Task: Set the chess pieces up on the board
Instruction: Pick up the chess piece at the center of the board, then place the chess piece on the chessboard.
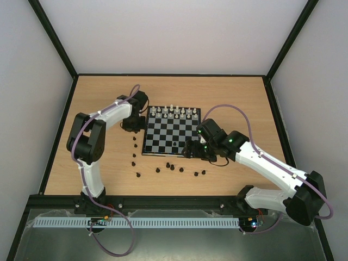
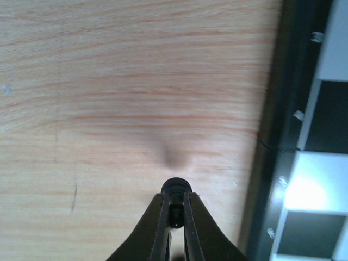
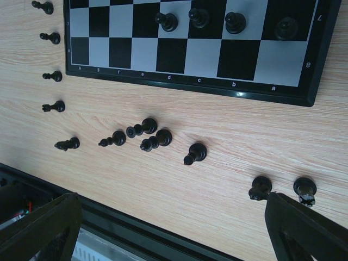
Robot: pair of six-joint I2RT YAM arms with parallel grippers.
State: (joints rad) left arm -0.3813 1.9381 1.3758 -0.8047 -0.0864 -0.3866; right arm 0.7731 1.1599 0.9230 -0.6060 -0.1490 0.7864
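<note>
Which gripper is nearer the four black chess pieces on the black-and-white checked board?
Right. The right gripper hovers beside the four black pieces; the left gripper, holding another black piece, is across the board.

Your board point(image 1: 169, 136) is checked black and pale grey-white, with a thin black border. The white pieces point(image 1: 175, 111) are cream-white and the black pieces point(image 3: 149, 128) solid black. Your table point(image 1: 244, 103) is pale wood with fine grain. Your left gripper point(image 2: 175, 204), black itself, pinches a black chessman point(image 2: 175, 187).
</note>
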